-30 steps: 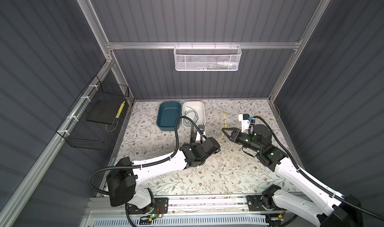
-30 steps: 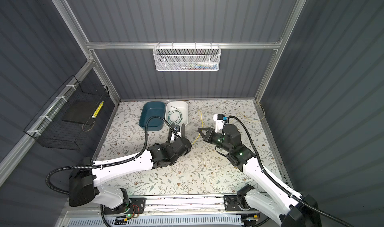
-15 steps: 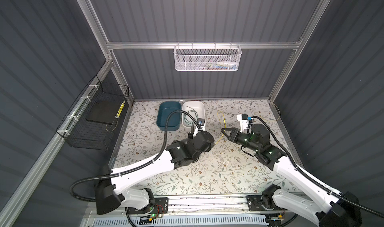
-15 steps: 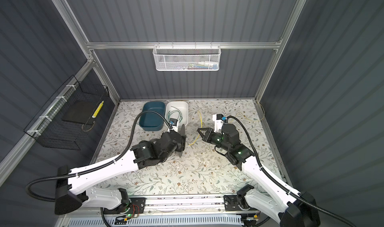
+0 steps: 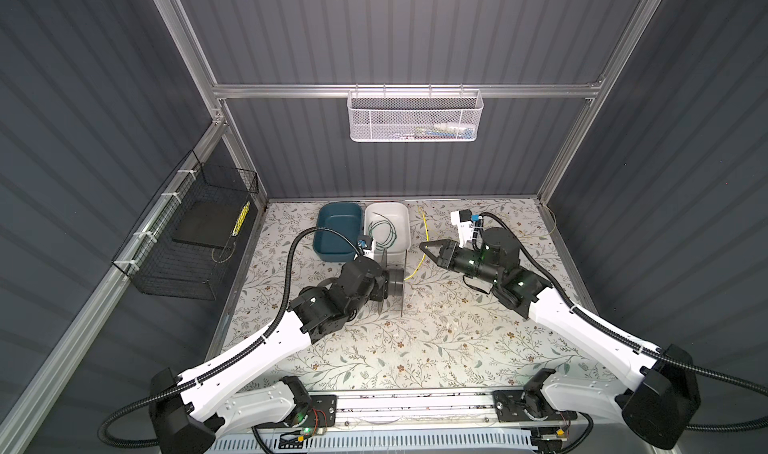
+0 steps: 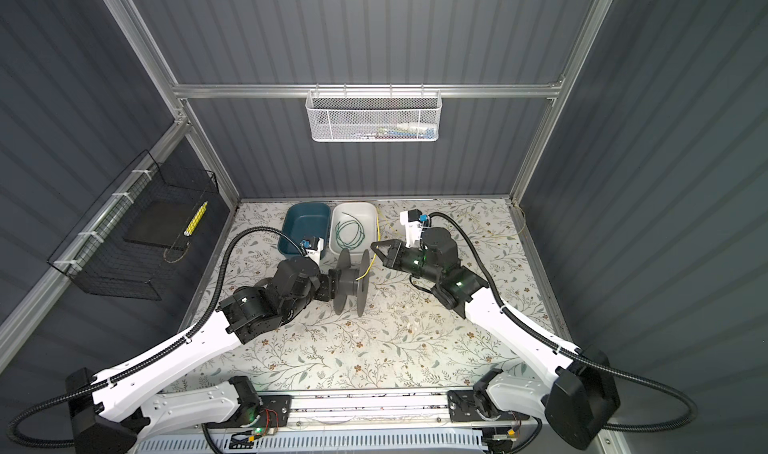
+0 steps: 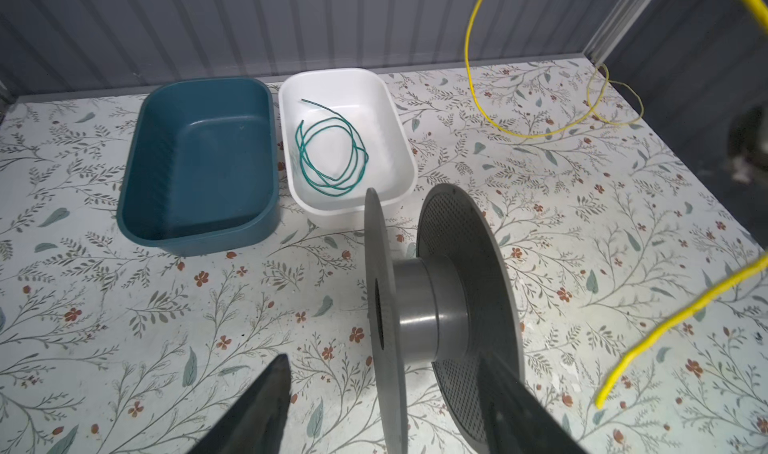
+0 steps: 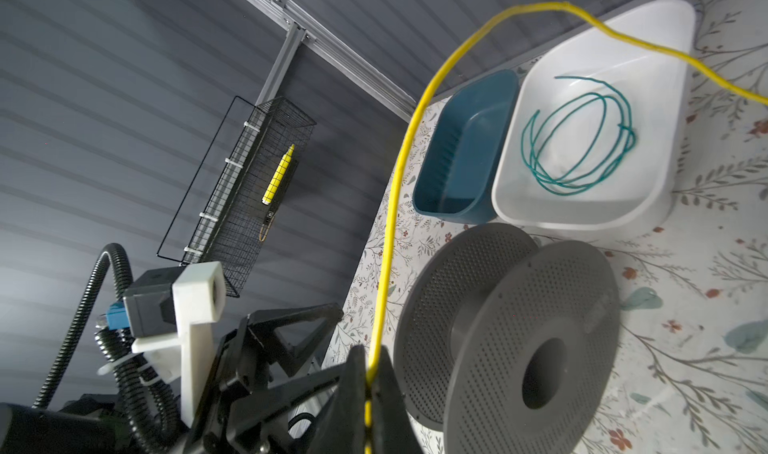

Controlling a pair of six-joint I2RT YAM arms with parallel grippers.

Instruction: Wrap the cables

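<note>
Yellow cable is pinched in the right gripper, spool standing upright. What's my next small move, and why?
Probably swing the right gripper toward the spool so the yellow cable drapes onto its bare hub; the left gripper is open, gripping nothing.

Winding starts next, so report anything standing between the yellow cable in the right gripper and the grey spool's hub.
Only the perforated grey plastic spool itself, its flange on that gripper's side: the thin yellow cable, pinched in the right gripper's shut fingers, dangles outside it. Nothing else visible intervenes.
</note>
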